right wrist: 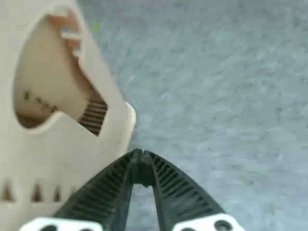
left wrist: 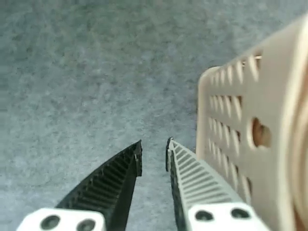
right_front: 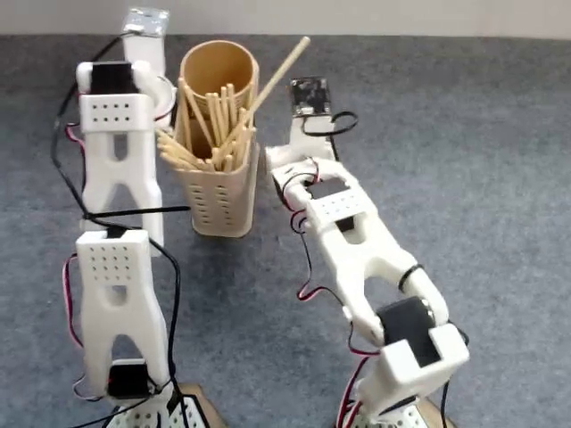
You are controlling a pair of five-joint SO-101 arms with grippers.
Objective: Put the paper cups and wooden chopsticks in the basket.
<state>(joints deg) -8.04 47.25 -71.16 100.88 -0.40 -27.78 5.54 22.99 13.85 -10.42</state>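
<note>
Left end effector (left wrist: 154, 145) gapes slightly, right end effector (right wrist: 143, 156) sits closed (both empty).

Grey, felt-like table covering (right_front: 500, 178) — a pale wall (right_front: 401, 16) behind it.

Setting: a robotics test bench, in a lab or hobby workspace; cannot tell which. Evidence: the left arm (right_front: 116, 267) and right arm (right_front: 357, 259) have white printed shells, loose red and black wires (right_front: 67, 294) and a bare circuit board (right_front: 310, 94) at one wrist. A base sits on a wooden plate (right_front: 201, 406). A grey felt-like mat (right_front: 482, 178) covers the table, with a pale wall (right_front: 401, 16) behind.
</note>
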